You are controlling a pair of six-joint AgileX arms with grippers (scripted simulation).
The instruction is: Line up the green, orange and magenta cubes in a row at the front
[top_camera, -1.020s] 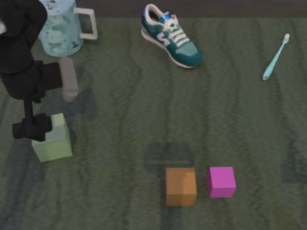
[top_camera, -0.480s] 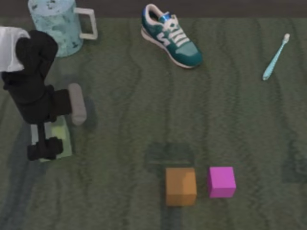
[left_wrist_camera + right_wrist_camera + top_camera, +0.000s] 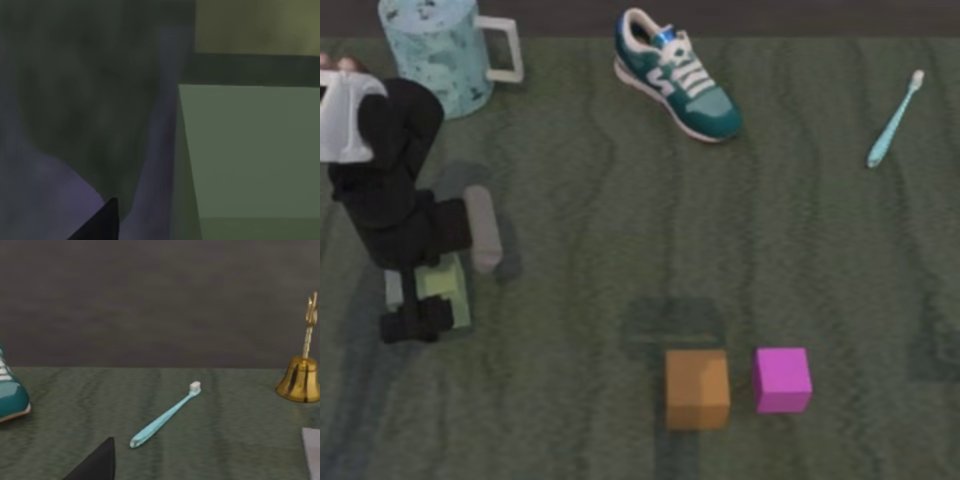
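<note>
The large pale green cube [image 3: 448, 287] sits at the table's left, partly hidden under my left gripper [image 3: 415, 318], which is lowered over it and open. In the left wrist view the green cube [image 3: 250, 160] fills the lower right of the frame, and one dark fingertip [image 3: 107, 222] stands apart from its side. The orange cube [image 3: 697, 389] and the smaller magenta cube [image 3: 782, 380] rest side by side at the front, right of centre. My right arm is outside the top view. Its wrist view shows one dark fingertip [image 3: 97, 465] above the table, with the gripper open and holding nothing.
A light blue mug [image 3: 440, 50] stands at the back left, just behind my left arm. A teal sneaker [image 3: 677, 76] lies at the back centre and a toothbrush [image 3: 894, 120] at the back right. A gold bell [image 3: 301, 380] shows in the right wrist view.
My left arm has swung toward the front and come down over the green cube, covering more of it. The cubes have not moved.
</note>
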